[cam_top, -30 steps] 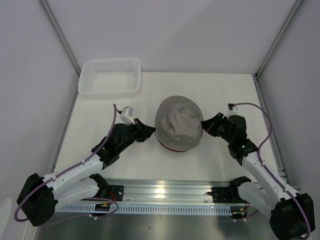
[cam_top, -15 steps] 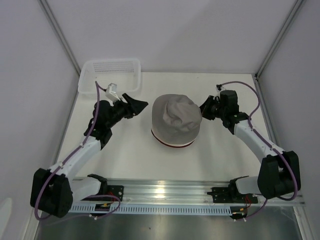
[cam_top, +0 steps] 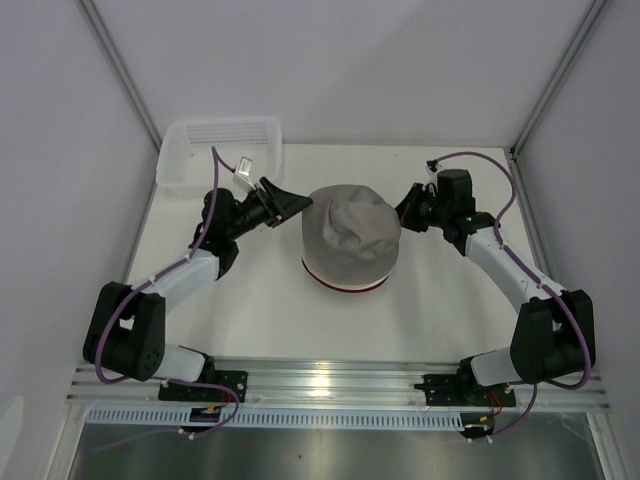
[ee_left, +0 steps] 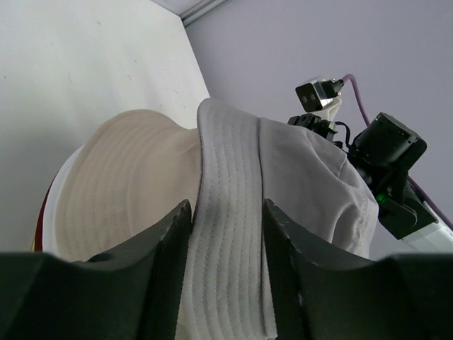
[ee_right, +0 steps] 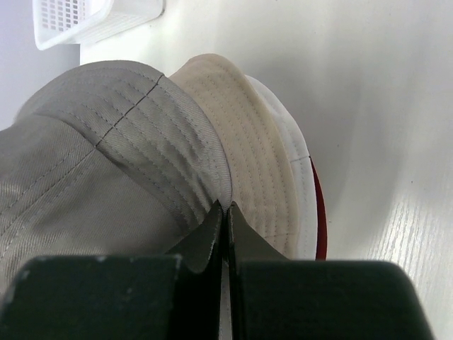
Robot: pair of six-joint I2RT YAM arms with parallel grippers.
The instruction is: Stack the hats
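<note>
The four hats sit stacked at the table's middle. The grey hat (cam_top: 350, 225) is on top, tilted over the beige hat (ee_right: 262, 163), the white hat (ee_right: 301, 205) and the dark red hat (cam_top: 345, 288) at the bottom. My right gripper (cam_top: 403, 212) is shut on the grey hat's right brim (ee_right: 177, 163), with the fingertips pinched together (ee_right: 226, 205). My left gripper (cam_top: 295, 205) is at the grey hat's left brim. Its jaws stand apart (ee_left: 226, 205) with the brim (ee_left: 230, 212) between them. The beige hat (ee_left: 127, 177) shows just under that brim.
A white mesh basket (cam_top: 215, 175) stands at the back left, just behind my left arm; it also shows in the right wrist view (ee_right: 85, 18). White walls and frame posts close in the table on three sides.
My left gripper swung up and towards the back, to the grey hat's left brim. The grey hat and my right gripper have shifted a little back and left.
</note>
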